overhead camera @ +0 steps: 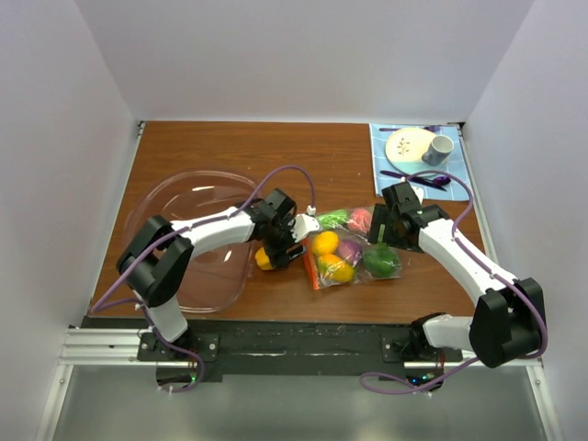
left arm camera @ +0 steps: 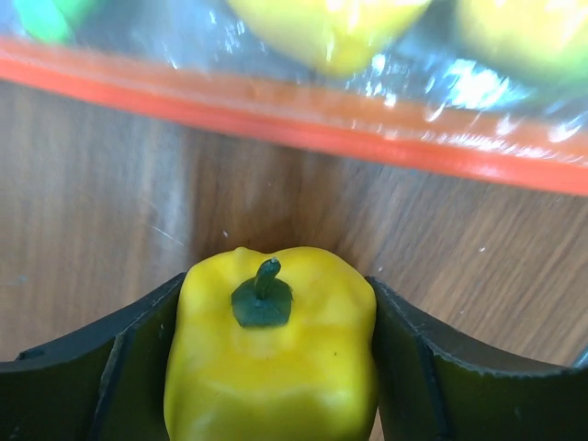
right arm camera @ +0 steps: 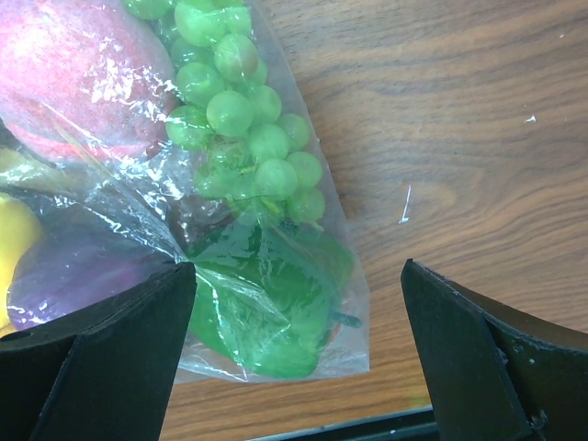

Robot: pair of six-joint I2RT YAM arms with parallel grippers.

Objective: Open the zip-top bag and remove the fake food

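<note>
The zip-top bag [overhead camera: 349, 246] lies on the table's middle, clear and crinkly, its orange-red zip strip [left arm camera: 367, 119] at the left end. Inside it are fake food pieces: green grapes [right arm camera: 243, 119], a green pepper [right arm camera: 266, 312], a pink-red fruit [right arm camera: 73, 73], a purple one [right arm camera: 64, 276] and yellow ones [overhead camera: 324, 243]. My left gripper [left arm camera: 276, 294] is shut on a yellow pepper [left arm camera: 276, 386] just outside the zip strip, low over the wood. My right gripper [right arm camera: 299, 349] is open over the bag's right end, its left finger [right arm camera: 119, 358] against the plastic.
A large clear bowl [overhead camera: 156, 197] sits at the left, beside my left arm. A blue mat [overhead camera: 381, 138] at the back right holds a plate [overhead camera: 404, 144], a cup [overhead camera: 438, 150] and a purple spoon [overhead camera: 418, 177]. White walls enclose the table.
</note>
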